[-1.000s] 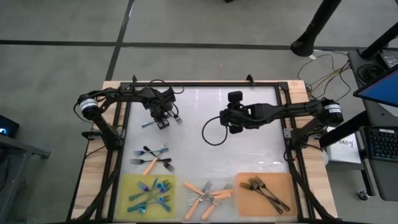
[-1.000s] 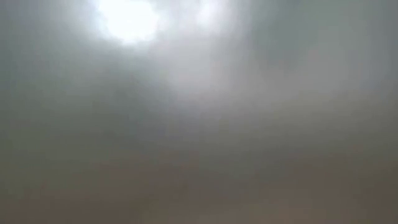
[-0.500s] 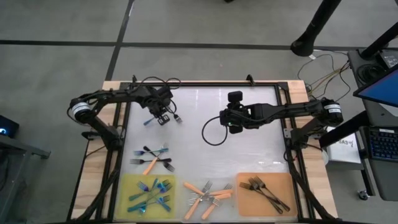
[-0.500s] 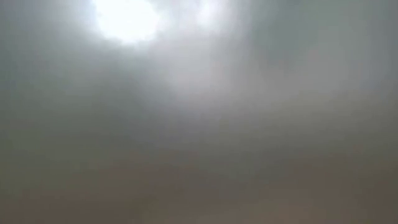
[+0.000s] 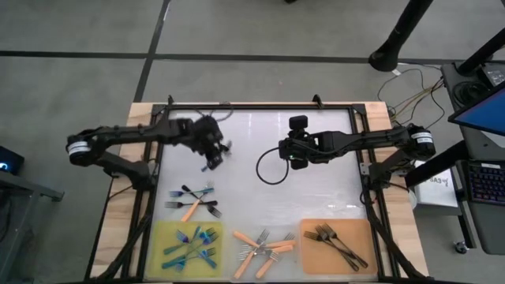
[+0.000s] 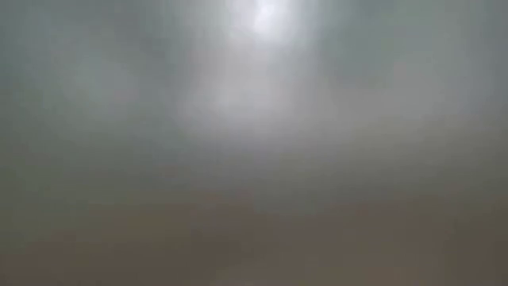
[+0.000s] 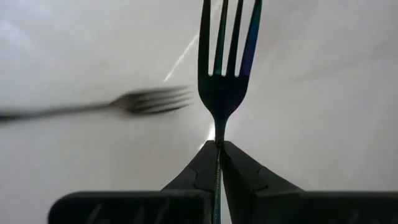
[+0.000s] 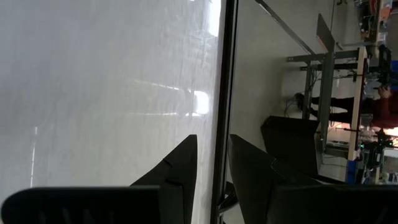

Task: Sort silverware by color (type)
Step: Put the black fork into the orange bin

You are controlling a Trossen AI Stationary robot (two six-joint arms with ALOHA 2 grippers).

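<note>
Swung out from the far-left corner toward table centre, left gripper (image 7: 219,144) pinched tight on iridescent blue-teal metal fork (image 7: 227,68), right gripper (image 8: 211,168) parked mid-table, fingers slightly parted, holding nothing.

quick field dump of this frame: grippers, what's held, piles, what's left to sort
left gripper: shut on blue-teal fork, above the white table
right gripper: mid-table, holding nothing, fingers a little apart
yellow mat: blue-teal forks
orange mat: dark forks
between mats: orange-handled forks
unsorted: small mixed cluster
low view: blank haze
</note>
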